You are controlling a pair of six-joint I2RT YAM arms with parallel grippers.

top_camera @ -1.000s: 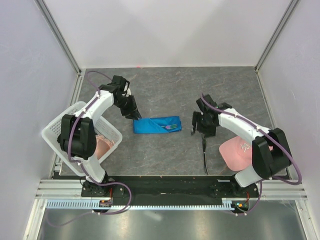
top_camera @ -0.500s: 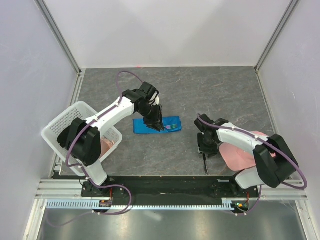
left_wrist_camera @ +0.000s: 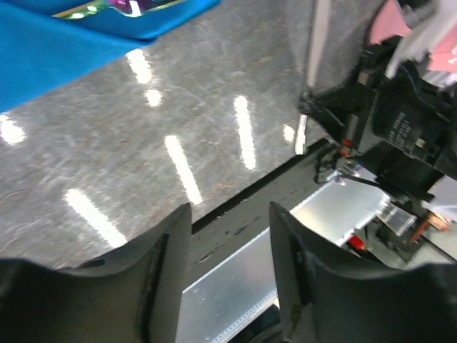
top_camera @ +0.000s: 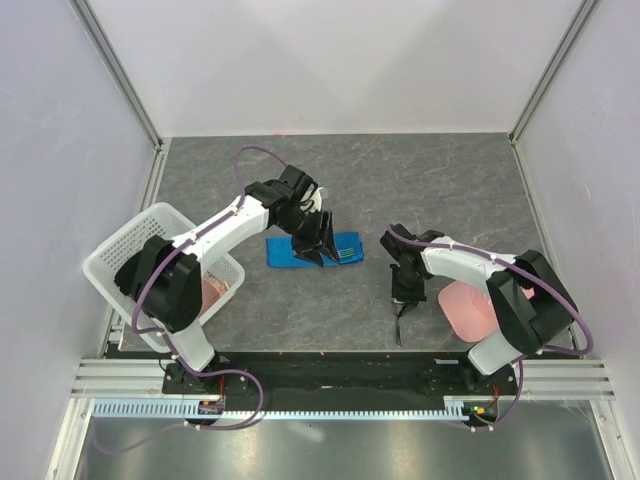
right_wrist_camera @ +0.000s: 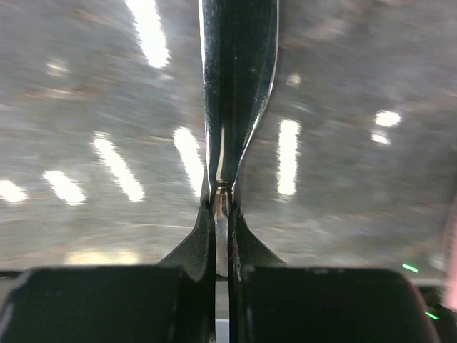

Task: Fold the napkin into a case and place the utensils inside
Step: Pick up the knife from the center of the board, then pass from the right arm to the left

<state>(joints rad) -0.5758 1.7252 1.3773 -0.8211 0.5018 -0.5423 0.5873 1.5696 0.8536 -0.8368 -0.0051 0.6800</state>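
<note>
You have a white lattice basket [top_camera: 120, 255] at the left edge of the frame, set askew on the grey stone-patterned desk [top_camera: 430, 175]. In its lower right corner you can see a pale pink cloth [top_camera: 210, 293]. Toward the lower right of the frame, a pink cap [top_camera: 462, 308] lies on the desk, well apart from the basket. A black rail [top_camera: 330, 365] runs along the bottom edge of the desk, and plain white walls [top_camera: 330, 60] close off the other three sides.
</note>
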